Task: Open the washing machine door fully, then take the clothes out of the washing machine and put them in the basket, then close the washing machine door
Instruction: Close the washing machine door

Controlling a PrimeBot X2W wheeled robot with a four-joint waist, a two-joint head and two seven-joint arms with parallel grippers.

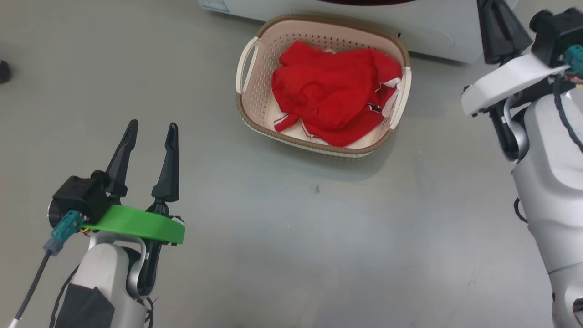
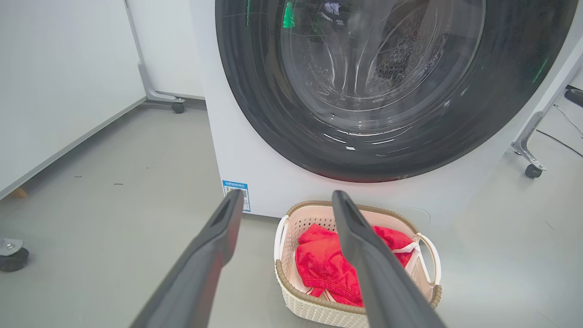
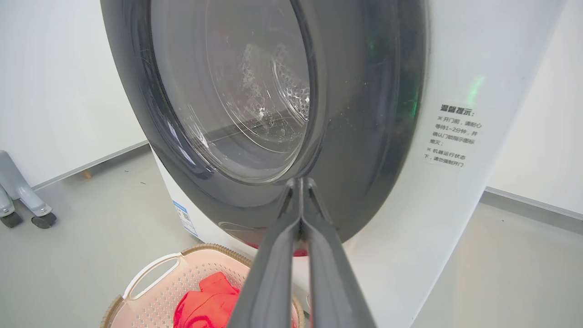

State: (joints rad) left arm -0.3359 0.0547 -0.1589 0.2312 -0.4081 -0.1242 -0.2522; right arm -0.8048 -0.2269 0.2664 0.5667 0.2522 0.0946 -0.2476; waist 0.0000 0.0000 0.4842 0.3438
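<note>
The washing machine (image 2: 255, 182) stands right behind the basket (image 1: 255, 123). Its door (image 2: 255, 91) lies flat against the front, and the steel drum shows through the glass. Red clothes (image 1: 328, 91) with white trim lie heaped in the cream basket. My left gripper (image 1: 152, 125) hovers open over the floor to the basket's left, with nothing between its fingers. In the left wrist view it (image 2: 287, 195) points at the basket (image 2: 319, 310) and clothes (image 2: 319, 264). My right gripper (image 3: 298, 180) is shut and holds nothing. Its tips are close to the lower black rim of the door (image 3: 364, 136); I cannot tell whether they touch.
Grey floor stretches before the basket. A wheeled stand leg (image 2: 177, 107) is left of the machine and another (image 2: 530, 171) is on its right. A white wall panel (image 2: 54, 91) runs along the left. A small dark object (image 1: 3, 70) lies at the floor's far left.
</note>
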